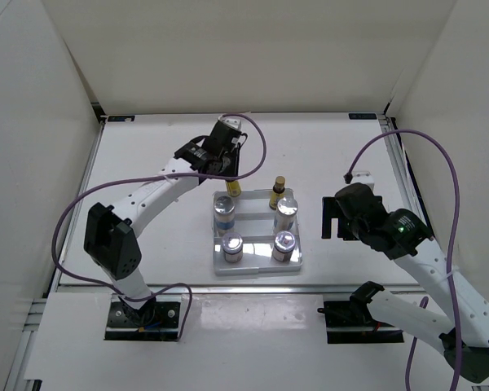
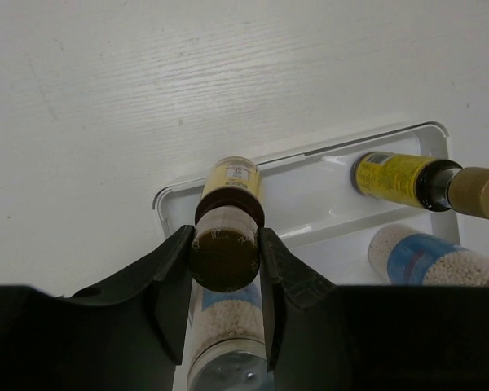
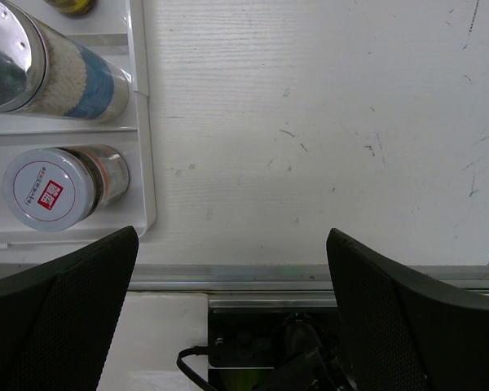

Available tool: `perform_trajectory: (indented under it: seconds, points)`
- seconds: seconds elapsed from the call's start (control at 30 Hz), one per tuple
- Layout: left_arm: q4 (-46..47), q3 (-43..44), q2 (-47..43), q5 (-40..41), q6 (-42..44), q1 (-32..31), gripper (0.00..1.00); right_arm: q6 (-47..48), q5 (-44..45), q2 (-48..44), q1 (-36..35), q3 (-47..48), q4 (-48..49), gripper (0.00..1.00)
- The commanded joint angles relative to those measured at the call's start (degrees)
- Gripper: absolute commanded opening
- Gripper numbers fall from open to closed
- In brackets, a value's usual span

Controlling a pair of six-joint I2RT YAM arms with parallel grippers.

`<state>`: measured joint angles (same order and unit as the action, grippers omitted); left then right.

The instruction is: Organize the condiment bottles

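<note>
A shallow white tray [image 1: 257,266] holds four white silver-capped bottles: back left [image 1: 225,208], back right [image 1: 286,208], front left [image 1: 232,246], front right [image 1: 284,244]. A dark-brown, yellow-labelled bottle [image 1: 278,193] stands at the tray's back right. My left gripper [image 1: 231,177] is shut on the tan cap of the other brown bottle [image 2: 231,191], whose base is at the tray's back left corner [image 2: 173,204]. My right gripper [image 1: 331,220] is open and empty, right of the tray. In the right wrist view I see a blue-labelled bottle [image 3: 61,69] and a red-labelled one [image 3: 53,187].
White walls stand close behind and on both sides of the table. A metal rail [image 3: 310,277] runs along the near table edge below my right gripper [image 3: 232,301]. Purple cables loop over both arms. Bare tabletop [image 3: 326,130] lies right of the tray.
</note>
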<state>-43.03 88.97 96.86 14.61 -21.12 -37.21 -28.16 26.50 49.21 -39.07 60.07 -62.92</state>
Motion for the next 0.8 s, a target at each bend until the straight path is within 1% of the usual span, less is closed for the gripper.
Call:
perform_trajectory:
  seconds: [0.0,0.2,0.47,0.77]
  points:
    - [2.3,-1.7,-0.7,1.8,-0.5,-0.1,0.11,-0.7,1.4,-1.0,0.0,-0.1,1.0,1.00]
    - [2.3,-3.4,-0.2,1.3,-1.6,-0.1,0.11,-0.7,1.4,-1.0,0.0,-0.1,1.5,1.00]
    - [2.3,-5.3,-7.5,3.1,-2.3,-2.4,0.11,-0.7,1.4,-1.0,0.0,-0.1,1.5,1.00]
    - [2.3,-7.0,-12.6,3.7,-2.8,-3.0,0.12,-0.7,1.4,-0.4,0.0,-0.1,1.5,1.00]
